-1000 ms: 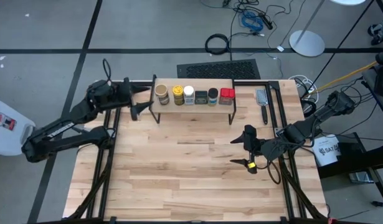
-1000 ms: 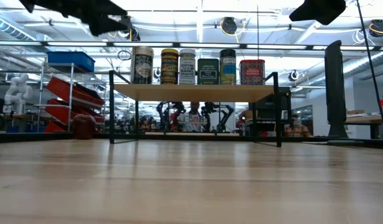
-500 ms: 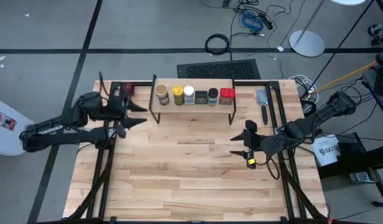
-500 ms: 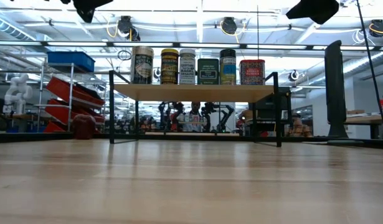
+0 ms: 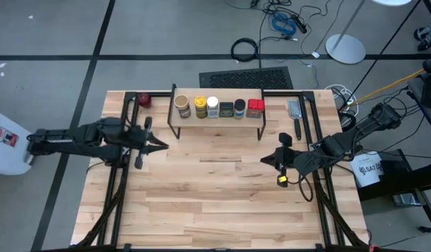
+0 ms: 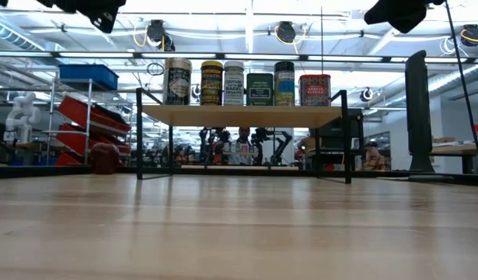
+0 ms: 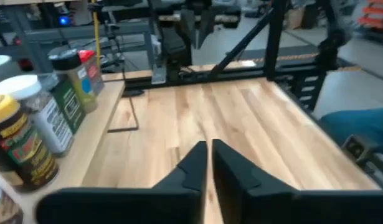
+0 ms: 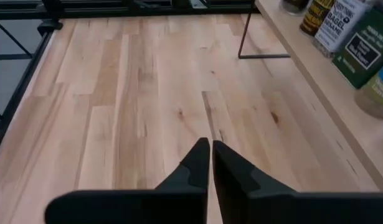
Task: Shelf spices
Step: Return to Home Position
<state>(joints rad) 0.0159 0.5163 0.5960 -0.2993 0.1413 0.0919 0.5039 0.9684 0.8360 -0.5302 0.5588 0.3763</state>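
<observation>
Six spices (image 5: pixel 212 107) are standing in a row on the shelf (image 5: pixel 222 94). The left end effector (image 7: pixel 208 146) and right end effector (image 8: pixel 210 144) are hovering above the worktop (image 5: pixel 215 203), each with fingers pressed together.

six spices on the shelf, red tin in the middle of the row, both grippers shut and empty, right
No: the high view shows the red tin at the row's end nearest the right arm. Six spices on the shelf, left gripper and right gripper shut and empty: correct.
</observation>
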